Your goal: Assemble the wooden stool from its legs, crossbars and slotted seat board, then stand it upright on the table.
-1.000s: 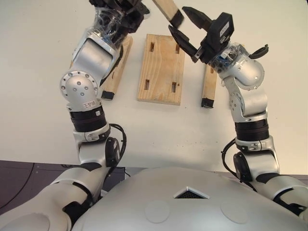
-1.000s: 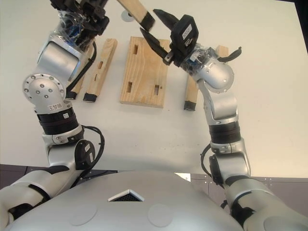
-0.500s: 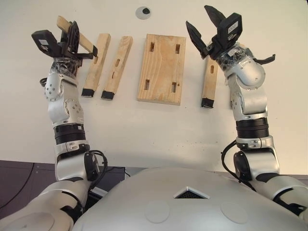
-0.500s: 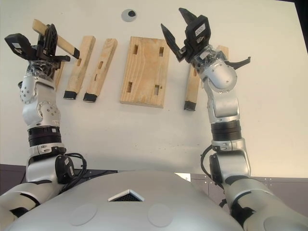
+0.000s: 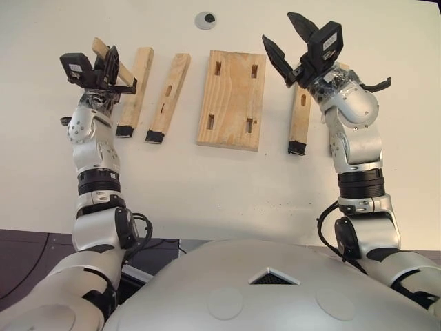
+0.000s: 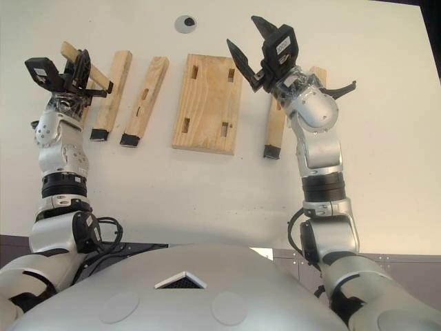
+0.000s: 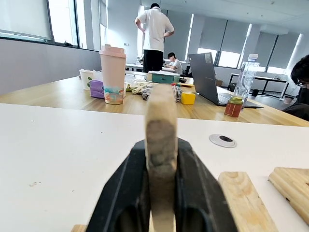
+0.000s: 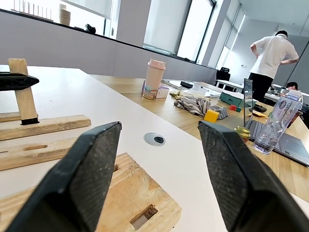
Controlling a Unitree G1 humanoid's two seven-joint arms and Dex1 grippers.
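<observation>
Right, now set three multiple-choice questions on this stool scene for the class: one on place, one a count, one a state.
1. Where is the seat board?
A) flat on the table, legs lying either side
B) stacked on the legs
C) held in the air

2. How many slots does it show?
A) two
B) four
C) six

3. The right gripper has its fingers:
A) shut on a leg
B) open, empty
C) shut, empty

Answers:
1 A, it lies flat between the legs.
2 B, two slots sit near each end.
3 B, the fingers are spread with nothing between.
</observation>
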